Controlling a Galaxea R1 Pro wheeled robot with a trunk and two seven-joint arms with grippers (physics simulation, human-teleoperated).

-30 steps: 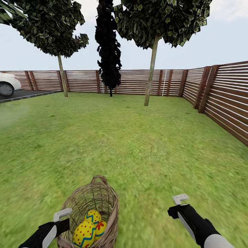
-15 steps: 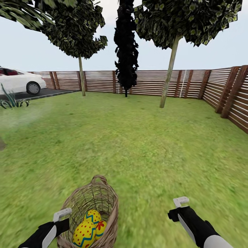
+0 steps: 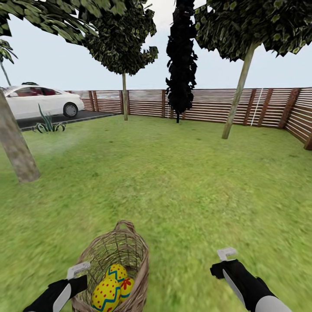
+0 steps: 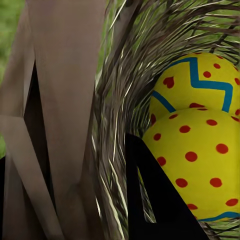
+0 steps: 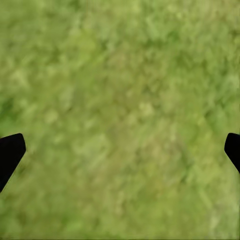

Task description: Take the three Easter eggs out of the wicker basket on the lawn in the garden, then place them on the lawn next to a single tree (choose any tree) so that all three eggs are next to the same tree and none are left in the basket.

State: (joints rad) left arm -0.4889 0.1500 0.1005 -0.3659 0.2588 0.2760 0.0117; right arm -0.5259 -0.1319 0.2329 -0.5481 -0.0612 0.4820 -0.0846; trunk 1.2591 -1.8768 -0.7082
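The small brown woven-twig basket (image 3: 116,268) with its arched handle hangs at about seven o'clock in the head view, tilted, carried by the left gripper (image 3: 78,271). In the left wrist view its dark finger (image 4: 155,200) sits inside the weave while the rim passes between the fingers, so the grip is closed on the basket wall. Inside lie the yellow painted eggs: a red-dotted one (image 3: 105,294), one with a blue zigzag band (image 3: 117,272) behind it, and one with a red flower (image 3: 126,287) tucked at their right. All three are still in the basket, none on the bright green lawn (image 3: 182,190).

The right gripper (image 5: 120,150) hangs over bare grass at five o'clock, fingers spread wide and holding nothing.

The step in hand looks like carrying the load to a tree. The grey-brown trunk (image 3: 16,147) at ten o'clock is the nearest (the straight-trunked tree (image 3: 236,97) at one o'clock stands much farther off, by the brown slat fence (image 3: 208,106)). To do it well, I would keep the basket mouth from tipping further, drive smoothly, and stop close to the trunk, leaving room for the free right hand to lift the eggs out.
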